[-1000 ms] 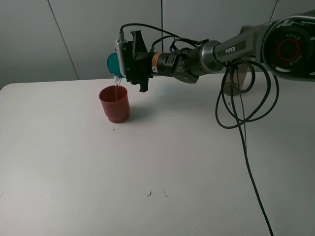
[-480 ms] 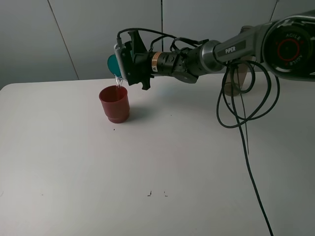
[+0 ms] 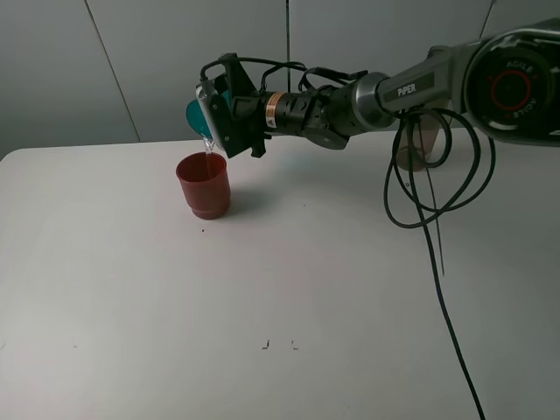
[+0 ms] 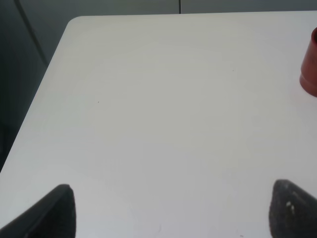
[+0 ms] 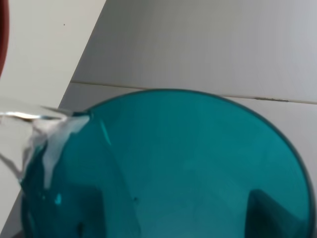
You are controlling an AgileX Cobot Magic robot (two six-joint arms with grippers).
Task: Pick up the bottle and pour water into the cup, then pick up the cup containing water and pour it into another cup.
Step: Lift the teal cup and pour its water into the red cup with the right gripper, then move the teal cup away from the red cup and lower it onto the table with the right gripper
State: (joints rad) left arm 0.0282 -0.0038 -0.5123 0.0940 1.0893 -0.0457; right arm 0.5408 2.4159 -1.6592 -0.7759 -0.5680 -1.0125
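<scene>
One claw, our right claw (image 3: 210, 118), grips the teal cup (image 3: 196, 112) upper left, now tipped further; water's still pouring into the red cup (image 3: 204, 185).

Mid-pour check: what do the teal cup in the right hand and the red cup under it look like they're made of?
Teal cup: likely smooth, glossy translucent plastic; the hand's dark fingers show through its wall in the right wrist view. Red cup: probably opaque plastic with a duller finish; nothing shows through it, and its base steps in narrower.
</scene>
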